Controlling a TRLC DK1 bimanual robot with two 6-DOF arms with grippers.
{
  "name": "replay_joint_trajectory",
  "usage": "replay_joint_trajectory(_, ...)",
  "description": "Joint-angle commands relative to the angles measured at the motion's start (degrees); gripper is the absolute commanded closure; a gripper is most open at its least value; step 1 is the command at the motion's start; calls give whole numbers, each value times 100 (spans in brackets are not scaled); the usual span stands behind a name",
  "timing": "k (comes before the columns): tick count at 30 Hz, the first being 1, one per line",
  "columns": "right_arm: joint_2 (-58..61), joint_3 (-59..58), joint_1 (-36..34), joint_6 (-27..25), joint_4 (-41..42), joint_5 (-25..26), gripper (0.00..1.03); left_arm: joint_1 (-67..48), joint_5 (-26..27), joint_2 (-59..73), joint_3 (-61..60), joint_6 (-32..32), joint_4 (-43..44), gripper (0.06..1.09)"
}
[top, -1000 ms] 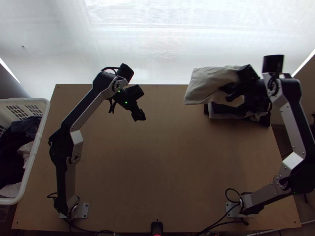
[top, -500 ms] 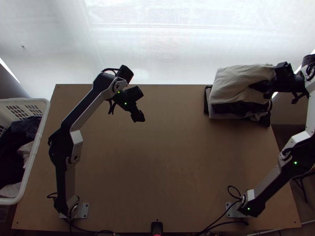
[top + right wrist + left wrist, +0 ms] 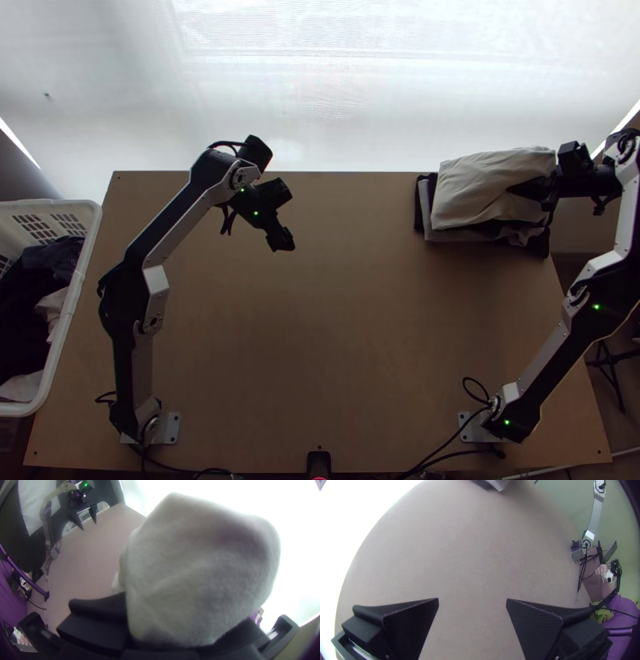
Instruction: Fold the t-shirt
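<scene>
The light beige t-shirt (image 3: 484,188) is a folded bundle at the table's far right corner, over a pile of folded dark and grey cloth (image 3: 460,234). At its right side my right gripper (image 3: 534,189) is shut on it. The shirt (image 3: 200,563) bulges up between the black fingers of the right gripper (image 3: 180,616) in the right wrist view; the fingertips are partly covered. My left gripper (image 3: 280,238) is over the left-centre of the table, well away from the shirt. In the left wrist view the left gripper (image 3: 472,600) is open, with bare table between its fingers.
A white laundry basket (image 3: 76,304) with dark and light clothes stands at the left table edge. Wooden tabletop (image 3: 344,336) lies bare across the middle. A black device (image 3: 318,464) sits at the near edge. A person's hand (image 3: 602,570) shows beyond the table.
My right gripper has moved right with the shirt, bringing it from over the pile's left side to on top of the pile, and then slightly toward the near side. The left arm has hardly moved.
</scene>
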Motion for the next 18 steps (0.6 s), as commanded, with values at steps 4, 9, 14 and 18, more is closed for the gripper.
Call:
replay_joint_trajectory(4, 305, 161, 212, -138, 111, -33, 100, -40, -58, -14, -11, -78, 61, 10)
replay_joint_trajectory(9, 524, 231, 204, 204, 656, 2, 100, -32, -75, -49, -11, -78, 61, 10)
replay_joint_trajectory(14, 770, 231, 168, 556, 1192, 424, 100, 4, -102, -102, -11, -69, 52, 10)
replay_joint_trajectory(18, 990, 231, 124, 855, 1614, 855, 100, 21, -102, -146, -20, -60, 34, 10)
